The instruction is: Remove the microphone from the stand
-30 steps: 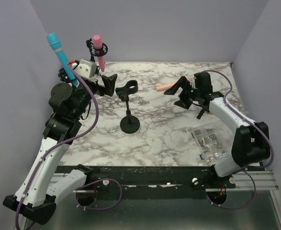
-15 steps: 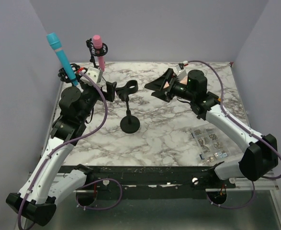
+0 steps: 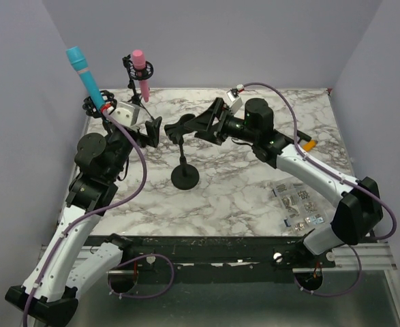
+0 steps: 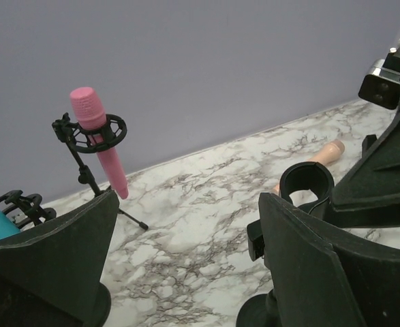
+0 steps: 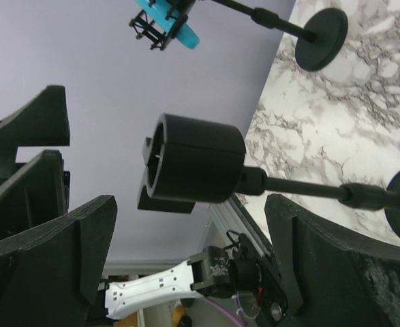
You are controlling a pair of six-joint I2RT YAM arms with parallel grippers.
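**Overhead view.** The right gripper [image 3: 210, 124], fingers spread wide and holding nothing, is being brought in from the right side of the table [image 3: 240, 197] to the empty holder [image 3: 181, 125] of the middle stand [image 3: 184, 155]. A second ago it was well apart from it. The left gripper [image 3: 153, 131], likewise spread and empty, is being kept just beside the holder's other side. The pink microphone [image 3: 141, 71] and blue microphone [image 3: 85, 73] are each being held clipped in place at the back left.

**Left wrist view.** The peach microphone [image 4: 326, 153] is being shown lying on the table behind the holder.

**Right wrist view.** The holder is being framed between the spread fingers, untouched. By judgement, one microphone is already out, and this approach is being spent on an empty holder.
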